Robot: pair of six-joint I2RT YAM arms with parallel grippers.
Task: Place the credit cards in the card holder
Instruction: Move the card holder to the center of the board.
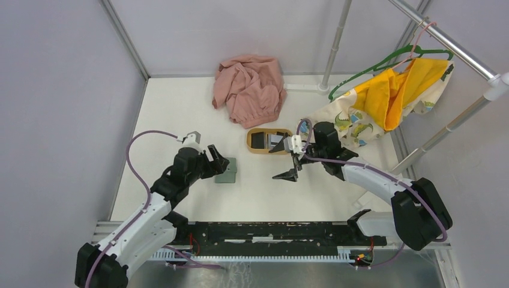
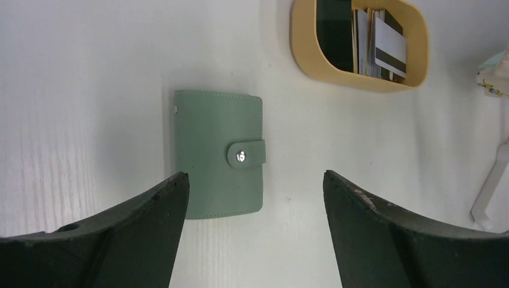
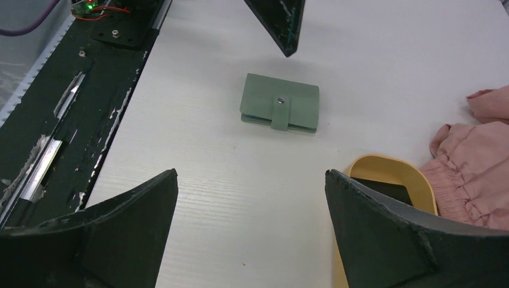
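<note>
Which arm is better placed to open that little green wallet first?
Left. Its open end effector hangs right over the closed card holder, while the right end effector sits farther off, by the tray holding the credit cards.

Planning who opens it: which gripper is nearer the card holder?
Left. The left gripper hovers open right beside the card holder; the right gripper is farther off, open, by the wooden tray.

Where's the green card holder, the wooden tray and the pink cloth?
card holder (image 2: 207, 150), left wrist view, on its closed front cover.
wooden tray (image 2: 360, 80), left wrist view, on its rim.
pink cloth (image 1: 249, 90), top external view, on its crumpled middle.
</note>
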